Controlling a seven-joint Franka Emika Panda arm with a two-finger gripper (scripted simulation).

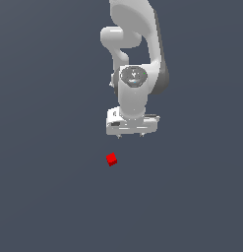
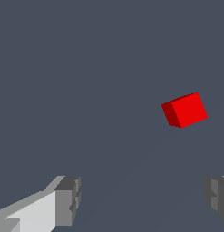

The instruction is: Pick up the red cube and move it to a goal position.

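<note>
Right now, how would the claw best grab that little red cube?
Probably from straight above, closing the open gripper on two opposite flat side faces of the red cube. It lies free on the bare floor, turned at an angle, so the fingers likely need rotating to match.

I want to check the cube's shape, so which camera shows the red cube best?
The wrist view: the red cube appears large there, with two faces and clear edges, unobstructed beyond the open pincer. The exterior view shows it only as a tiny red speck below the pincer, apart from it.
</note>
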